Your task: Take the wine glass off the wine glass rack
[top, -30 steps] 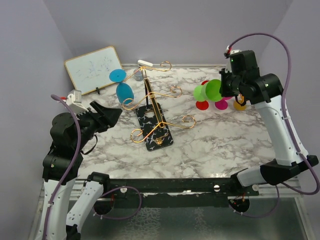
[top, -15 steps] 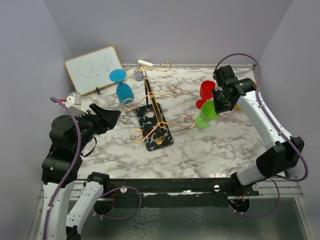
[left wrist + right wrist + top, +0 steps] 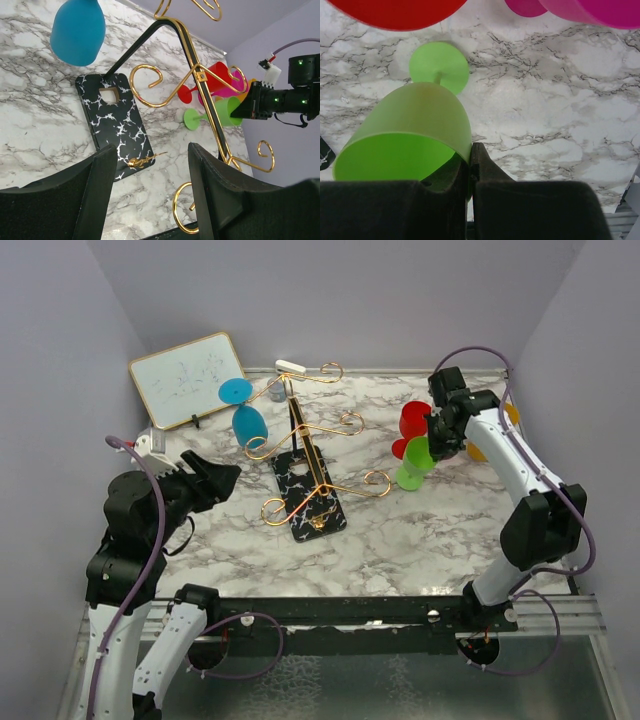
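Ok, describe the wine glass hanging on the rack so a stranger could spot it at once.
Find the gold wire wine glass rack mid-table. On its left, toward the whiteboard, the blue wine glass hangs bowl-down from a scroll arm. It alone is blue and on the rack; the red wine glass and green wine glass are off to the right.

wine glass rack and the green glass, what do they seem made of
Wine glass rack: likely metal wire, shiny gold finish, thin bent scrolls glinting. Its base: black with white veins, stone or print, unclear. Green glass: probably plastic, solid even colour, dull sheen, hardly see-through.
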Motion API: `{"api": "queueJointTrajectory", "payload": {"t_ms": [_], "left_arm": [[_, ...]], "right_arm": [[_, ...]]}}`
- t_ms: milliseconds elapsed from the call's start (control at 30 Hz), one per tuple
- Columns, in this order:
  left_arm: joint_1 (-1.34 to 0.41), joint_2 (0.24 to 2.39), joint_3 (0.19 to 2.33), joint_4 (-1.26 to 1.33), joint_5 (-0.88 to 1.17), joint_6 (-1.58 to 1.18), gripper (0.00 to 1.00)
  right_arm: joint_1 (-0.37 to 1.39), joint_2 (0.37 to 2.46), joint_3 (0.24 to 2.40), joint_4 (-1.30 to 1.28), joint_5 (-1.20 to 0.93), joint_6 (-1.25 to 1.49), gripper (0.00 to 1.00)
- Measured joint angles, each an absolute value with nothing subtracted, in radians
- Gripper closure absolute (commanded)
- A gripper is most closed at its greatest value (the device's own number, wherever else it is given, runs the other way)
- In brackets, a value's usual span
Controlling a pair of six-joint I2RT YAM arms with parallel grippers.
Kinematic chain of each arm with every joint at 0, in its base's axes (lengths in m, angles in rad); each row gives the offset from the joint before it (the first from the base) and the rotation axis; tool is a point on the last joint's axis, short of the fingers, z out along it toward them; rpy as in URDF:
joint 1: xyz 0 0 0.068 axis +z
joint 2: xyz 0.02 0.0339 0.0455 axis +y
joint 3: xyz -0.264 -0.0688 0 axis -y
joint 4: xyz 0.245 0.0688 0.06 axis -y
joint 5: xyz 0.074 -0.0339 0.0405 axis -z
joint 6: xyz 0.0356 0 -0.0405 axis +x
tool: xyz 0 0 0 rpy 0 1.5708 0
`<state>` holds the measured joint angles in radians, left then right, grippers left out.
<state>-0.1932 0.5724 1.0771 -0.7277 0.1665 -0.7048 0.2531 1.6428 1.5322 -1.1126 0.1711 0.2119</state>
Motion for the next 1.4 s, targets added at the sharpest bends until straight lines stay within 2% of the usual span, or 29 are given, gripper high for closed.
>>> {"api": "queueJointTrajectory", "payload": {"t_ms": [233, 333, 500, 667, 867, 1000, 1067, 1200, 1400], "left_arm": [[-0.193, 0.573, 1.074, -0.728, 0.166, -0.705, 0.37], [-0.193, 0.573, 1.074, -0.728, 0.164, -0.705, 0.35], [-0.193, 0.574, 1.074, -0.728, 0.161, -0.705, 0.34], [-0.193, 0.576, 1.065, -0.726, 0.153, -0.707, 0.34], [-0.193, 0.583, 1.043, -0.727, 0.148, -0.708, 0.34], [-0.193, 0.583, 1.040, -0.727, 0.131, -0.709, 0.34], [-0.193, 0.585, 1.041, -0.727, 0.102, -0.709, 0.32], [-0.193, 0.654, 1.096, -0.722, 0.041, -0.709, 0.32], [-0.186, 0.925, 1.221, -0.618, 0.022, -0.723, 0.33]], "right_arm": [[0.248, 1.687, 1.532, -1.078, 0.171, 0.205, 0.71], [0.247, 1.687, 1.532, -1.066, 0.171, 0.205, 0.66], [0.247, 1.677, 1.548, -1.063, 0.170, 0.205, 0.66], [0.247, 1.617, 1.704, -1.066, 0.093, 0.214, 0.63], [0.253, 1.524, 1.942, -0.972, -0.290, 0.304, 0.62], [0.300, 1.537, 2.047, -0.870, -0.453, 0.360, 0.62], [0.318, 1.523, 2.017, -0.818, -0.490, 0.380, 0.62], [0.321, 1.419, 1.817, -0.731, -0.528, 0.416, 0.62], [0.319, 1.243, 1.638, -0.672, -0.572, 0.426, 0.62]]}}
